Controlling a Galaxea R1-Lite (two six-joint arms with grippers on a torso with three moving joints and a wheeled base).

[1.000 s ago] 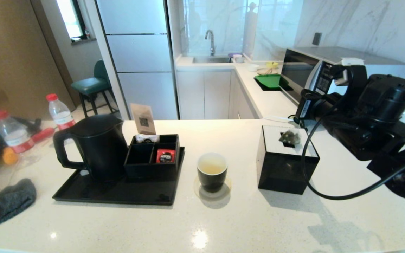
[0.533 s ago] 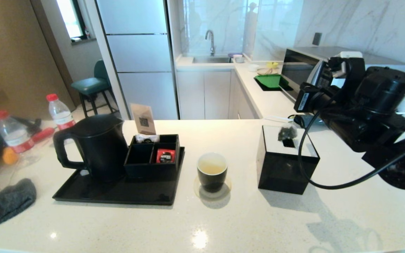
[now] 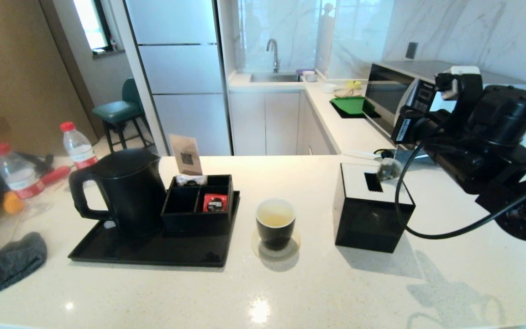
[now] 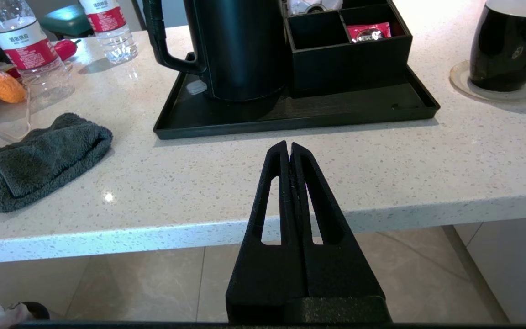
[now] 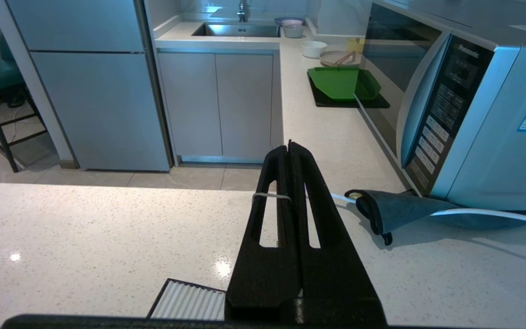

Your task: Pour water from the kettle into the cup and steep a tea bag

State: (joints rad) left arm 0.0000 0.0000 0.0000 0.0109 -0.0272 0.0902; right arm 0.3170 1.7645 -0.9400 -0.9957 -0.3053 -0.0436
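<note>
I had the right gripper (image 5: 289, 147) pinched together on the tea bag's thin white string (image 5: 270, 196), which showed as a loop across one finger in the right wrist view. That was why the tea bag (image 3: 389, 169) dangled in the air instead of lying down: a small greyish pouch hanging just over the far right corner of the black cube box (image 3: 372, 210), clear of the slot (image 3: 373, 182) in its white top. Held by the string alone it swung free, so I judged any fast sideways move would set it swaying.

The cup (image 3: 275, 224) sat on its round coaster (image 3: 276, 246) on the table (image 3: 263, 292), between the box and the black tray (image 3: 153, 249), well apart from the bag. The water (image 3: 275, 214) was already in it, pale yellowish against the white inside, so I took pouring as done and steeping as the step in hand. The kettle (image 3: 123, 192) stood upright on the tray, handle toward my left, beside the compartment organiser (image 3: 197, 205) with its red-wrapped sachet (image 3: 215, 202).

My right arm reached in from the right, raised above the table, forearm roughly level and the gripper pointing toward the far kitchen counter. The left gripper (image 4: 289, 147) was idle, fingers pressed together on nothing, parked low off the near edge of the table.
</note>
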